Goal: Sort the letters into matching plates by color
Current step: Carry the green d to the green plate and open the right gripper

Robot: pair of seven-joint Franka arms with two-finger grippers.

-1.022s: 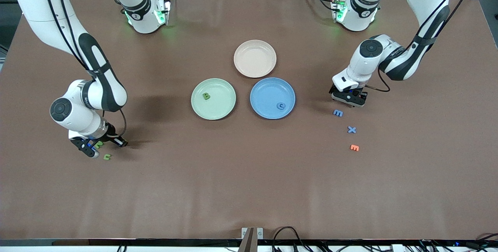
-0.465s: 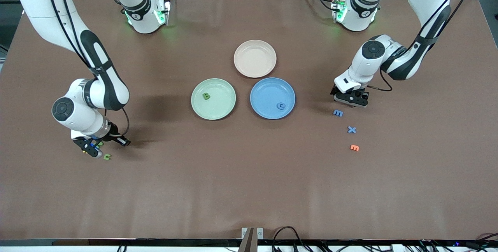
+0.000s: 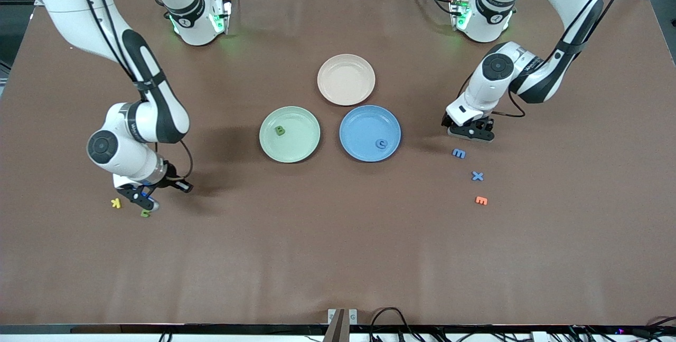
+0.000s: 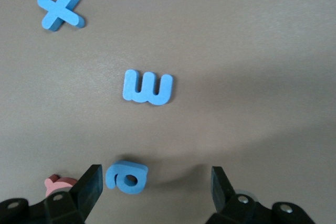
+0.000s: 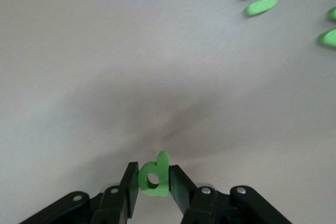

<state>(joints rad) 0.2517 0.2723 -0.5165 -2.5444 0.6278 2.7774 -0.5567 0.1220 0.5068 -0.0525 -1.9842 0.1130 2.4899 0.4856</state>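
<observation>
Right gripper (image 5: 153,182) is clamped on the green P (image 5: 155,176), up off the table, with the green U (image 3: 145,213) just below it near the yellow K (image 3: 115,203). Left gripper (image 4: 155,182) has its jaws wide, low over the blue a (image 4: 126,176); blue m (image 4: 147,87) and X (image 4: 60,9) lie just past it. Green plate (image 3: 303,144) holds the B (image 3: 280,131), and blue plate (image 3: 359,131) holds the C (image 3: 381,144).

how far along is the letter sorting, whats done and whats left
Done: the green B lies in the green plate and the blue C in the blue plate. In hand: the right gripper is shut on the green P; the left gripper is open around the blue a. Left: the blue m, blue X and green U, at least.
</observation>
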